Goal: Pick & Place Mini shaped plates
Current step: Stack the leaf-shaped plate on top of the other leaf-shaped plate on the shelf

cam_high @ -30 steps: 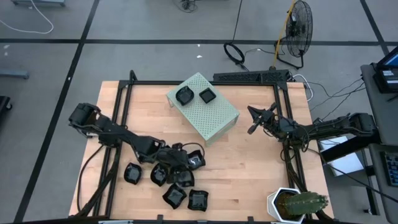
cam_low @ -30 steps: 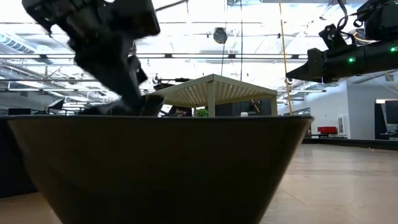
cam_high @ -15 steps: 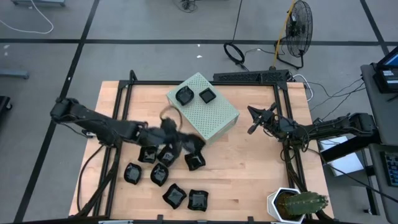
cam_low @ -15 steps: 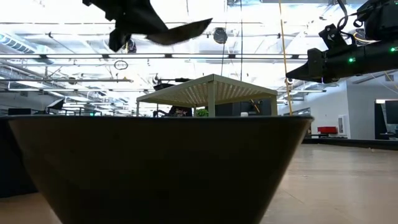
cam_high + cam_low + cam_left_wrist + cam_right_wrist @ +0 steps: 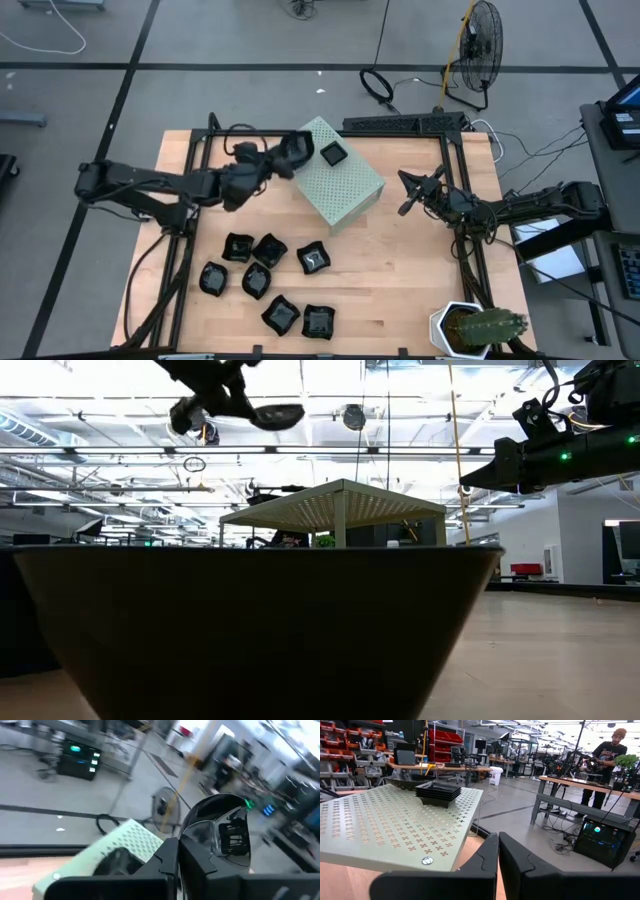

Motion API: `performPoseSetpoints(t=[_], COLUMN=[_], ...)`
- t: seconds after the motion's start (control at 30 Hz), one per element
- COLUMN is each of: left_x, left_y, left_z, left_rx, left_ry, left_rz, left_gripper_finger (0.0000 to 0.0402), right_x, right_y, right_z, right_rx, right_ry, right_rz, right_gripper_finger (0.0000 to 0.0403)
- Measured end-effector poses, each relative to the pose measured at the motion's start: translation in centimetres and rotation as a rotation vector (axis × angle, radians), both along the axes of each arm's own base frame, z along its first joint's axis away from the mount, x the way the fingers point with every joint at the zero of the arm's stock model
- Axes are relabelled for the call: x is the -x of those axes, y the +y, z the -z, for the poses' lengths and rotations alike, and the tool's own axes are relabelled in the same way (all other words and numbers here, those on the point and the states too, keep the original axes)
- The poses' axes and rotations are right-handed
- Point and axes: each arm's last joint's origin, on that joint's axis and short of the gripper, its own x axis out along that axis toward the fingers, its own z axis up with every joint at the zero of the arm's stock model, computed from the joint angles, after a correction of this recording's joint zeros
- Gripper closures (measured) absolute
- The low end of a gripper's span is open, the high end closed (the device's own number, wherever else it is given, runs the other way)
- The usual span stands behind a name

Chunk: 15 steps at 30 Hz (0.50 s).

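Left gripper [image 5: 283, 160] is clamped on a round mini plate [image 5: 220, 832], hanging right over the near-left corner of the green perforated box [image 5: 340, 182], where two plates already sit. I'd guess the drop is straight down. Seven more plates [image 5: 268, 280] wait on the table [image 5: 400, 270]. Right gripper [image 5: 410, 192] hovers pinched together, empty, off right.

Seven mini shaped plates [image 5: 270, 284] on the table, two on one box [image 5: 345, 185] — one carried.
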Motion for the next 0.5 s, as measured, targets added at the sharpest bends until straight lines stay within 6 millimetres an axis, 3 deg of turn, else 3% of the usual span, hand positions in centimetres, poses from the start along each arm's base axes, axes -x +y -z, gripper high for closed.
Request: performPoseSetpoints(t=[0.27, 0.5], left_x=[-1.7, -3.0], left_y=[3.1, 3.8], left_z=[1.7, 3.0], left_rx=[0.084, 0.119], left_ry=[-0.165, -0.209], left_rz=[-0.155, -0.141], left_gripper_finger=[0.0397, 0.0377], right_x=[0.0, 0.0], right_y=[0.0, 0.0], right_z=[0.0, 0.0], right_rx=[0.0, 0.0], right_ry=[0.0, 0.0], right_rz=[0.0, 0.0], right_gripper_finger=[0.0399, 0.0399])
